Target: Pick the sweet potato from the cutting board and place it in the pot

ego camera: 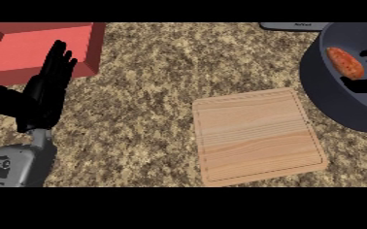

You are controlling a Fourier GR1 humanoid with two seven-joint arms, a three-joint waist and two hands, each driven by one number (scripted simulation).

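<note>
The orange sweet potato (344,62) lies inside the dark grey pot (317,94) at the right edge of the head view. Only a small black part of my right hand (354,84) shows, over the pot just below the sweet potato, and the rest is cut off by the view's edge. Whether it touches the sweet potato is unclear. The wooden cutting board (254,136) lies bare at the centre right, left of the pot. My left hand (47,89) rests open at the far left with its fingers pointing up.
A red box (43,48) stands at the back left, just behind my left hand. A grey appliance edge (294,25) shows at the back right behind the pot. Speckled counter top lies between the box and the board.
</note>
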